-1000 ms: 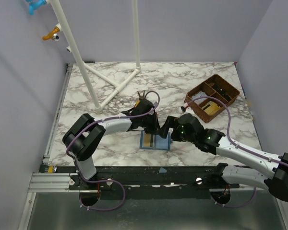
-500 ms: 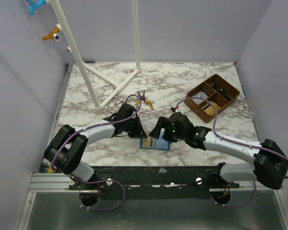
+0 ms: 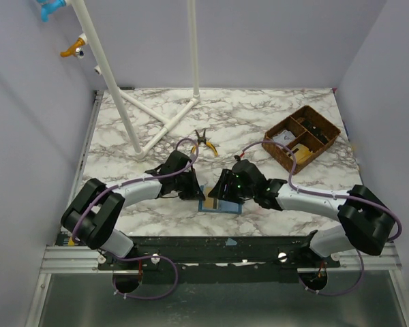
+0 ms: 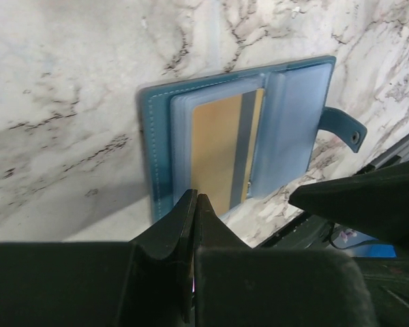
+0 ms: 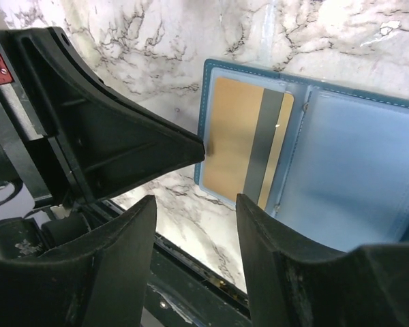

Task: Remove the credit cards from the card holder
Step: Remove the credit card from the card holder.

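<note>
The blue card holder [image 3: 225, 204] lies open and flat near the table's front edge. A gold card with a grey stripe [image 4: 218, 146] sits in its clear sleeve; it also shows in the right wrist view [image 5: 249, 146]. The paler inner page [image 5: 354, 170] is bare, and a snap strap [image 4: 344, 126] sticks out of one side. My left gripper [image 4: 194, 197] is shut, its tip at the holder's edge next to the card [image 3: 195, 193]. My right gripper [image 5: 195, 199] is open and empty, low over the holder's near edge [image 3: 221, 192].
A brown compartment tray [image 3: 301, 138] stands at the back right. Pliers with yellow handles [image 3: 204, 142] lie just behind the left gripper. A white pipe frame [image 3: 157, 126] stands at the back left. The black front rail [image 3: 225, 242] runs just below the holder.
The left gripper moved left and slightly down from over the holder's middle to the holder's left edge. The right gripper moved left and lower over the holder. The holder stayed put.
</note>
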`<state>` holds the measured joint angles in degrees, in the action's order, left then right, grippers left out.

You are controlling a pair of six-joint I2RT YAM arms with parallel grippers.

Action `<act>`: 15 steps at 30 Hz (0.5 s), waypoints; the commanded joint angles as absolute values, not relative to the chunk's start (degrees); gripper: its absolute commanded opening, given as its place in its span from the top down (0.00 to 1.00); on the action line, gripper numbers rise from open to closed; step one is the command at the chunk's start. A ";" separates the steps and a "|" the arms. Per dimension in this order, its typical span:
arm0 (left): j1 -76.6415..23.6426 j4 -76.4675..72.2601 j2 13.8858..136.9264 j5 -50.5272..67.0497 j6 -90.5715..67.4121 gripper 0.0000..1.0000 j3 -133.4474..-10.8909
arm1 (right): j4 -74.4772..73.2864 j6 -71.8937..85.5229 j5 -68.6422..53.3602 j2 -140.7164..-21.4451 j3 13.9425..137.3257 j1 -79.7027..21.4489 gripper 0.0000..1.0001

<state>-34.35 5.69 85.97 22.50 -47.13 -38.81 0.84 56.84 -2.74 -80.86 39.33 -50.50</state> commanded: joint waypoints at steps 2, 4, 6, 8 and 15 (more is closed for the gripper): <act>-33.93 5.91 83.71 19.35 -46.15 1.00 -37.82 | 3.59 58.16 -3.53 -82.21 39.62 -49.65 0.49; -33.92 5.78 84.09 19.34 -46.03 1.00 -37.76 | 4.01 58.36 -3.09 -82.47 39.02 -49.42 0.53; -33.92 5.34 84.64 19.63 -46.05 1.00 -37.79 | 4.90 58.54 -2.86 -83.04 38.27 -49.07 0.54; -33.85 4.82 85.37 20.10 -46.28 1.00 -37.88 | 5.88 58.90 -3.41 -83.74 37.65 -48.59 0.56; -33.93 4.70 87.65 20.40 -46.75 1.00 -38.23 | 6.64 60.03 -1.67 -84.17 35.38 -47.95 0.59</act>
<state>-34.09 5.37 86.19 21.04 -46.96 -38.11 5.08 59.00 -2.85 -84.05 37.26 -48.40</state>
